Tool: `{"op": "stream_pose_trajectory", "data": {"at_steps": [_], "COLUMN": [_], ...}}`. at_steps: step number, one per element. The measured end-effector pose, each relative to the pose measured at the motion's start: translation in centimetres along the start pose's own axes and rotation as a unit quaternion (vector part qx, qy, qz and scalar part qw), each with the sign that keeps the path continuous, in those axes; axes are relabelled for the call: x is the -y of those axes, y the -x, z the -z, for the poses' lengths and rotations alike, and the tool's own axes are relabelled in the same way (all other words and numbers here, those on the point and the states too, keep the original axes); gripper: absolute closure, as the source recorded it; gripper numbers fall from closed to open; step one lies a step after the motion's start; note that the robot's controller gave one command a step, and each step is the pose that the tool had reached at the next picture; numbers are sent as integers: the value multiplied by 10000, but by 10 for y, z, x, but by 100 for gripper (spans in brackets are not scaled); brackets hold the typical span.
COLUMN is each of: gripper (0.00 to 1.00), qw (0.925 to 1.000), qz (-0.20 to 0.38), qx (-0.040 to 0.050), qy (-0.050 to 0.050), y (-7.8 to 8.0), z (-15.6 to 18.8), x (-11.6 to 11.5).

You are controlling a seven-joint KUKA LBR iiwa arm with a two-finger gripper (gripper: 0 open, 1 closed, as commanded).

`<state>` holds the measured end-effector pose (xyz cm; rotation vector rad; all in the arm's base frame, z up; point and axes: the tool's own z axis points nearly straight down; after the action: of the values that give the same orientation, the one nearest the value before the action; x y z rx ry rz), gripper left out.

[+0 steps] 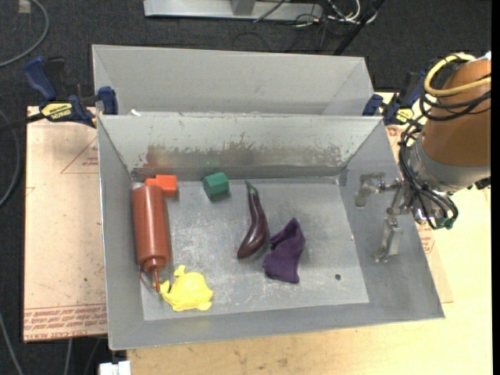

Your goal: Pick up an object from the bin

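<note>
- At the near edge, a strip of pale wooden desk (312, 358) runs under the grey metal bin (234, 143), whose walls slope down to a flat, scuffed floor.
- Nearest inside, at the front left, lies a yellow rubber duck (186, 291), glossy and rounded.
- A red-brown squeeze bottle (151, 229) lies lengthwise along the left wall, its nozzle end just beside the duck.
- In the middle, a crumpled purple cloth (285, 252) lies just beside a dark purple toy aubergine (254, 225), smooth and curved, with its stem towards the back.
- On the right, the gripper (377, 217) hangs over the sloping right wall; its metal fingers stand spread apart with nothing between them. The cloth is the nearest thing, yet well apart.
- Farther back sit a small green cube (216, 184) and an orange block (165, 184), the block against the bottle's base.
- Beyond the bin lies dark carpet (47, 22) with tangled cables (344, 6).
</note>
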<state>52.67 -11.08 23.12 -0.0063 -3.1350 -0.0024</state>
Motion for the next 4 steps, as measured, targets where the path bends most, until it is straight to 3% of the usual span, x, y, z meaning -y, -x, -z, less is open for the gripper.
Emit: {"op": "stream_pose_trajectory", "data": {"at_steps": [1, 2, 3, 4], "gripper": [0, 0, 0, 0], "qw": [10000, 9991, 9981, 9964], "qz": [17, 409, 609, 847], "qx": [39, 62, 61, 55], "qy": [-8, -16, -9, -11], "y": [1, 13, 3, 25], "z": [5, -23, -82, -118], "x": [-1, -14, -44, -59]}}
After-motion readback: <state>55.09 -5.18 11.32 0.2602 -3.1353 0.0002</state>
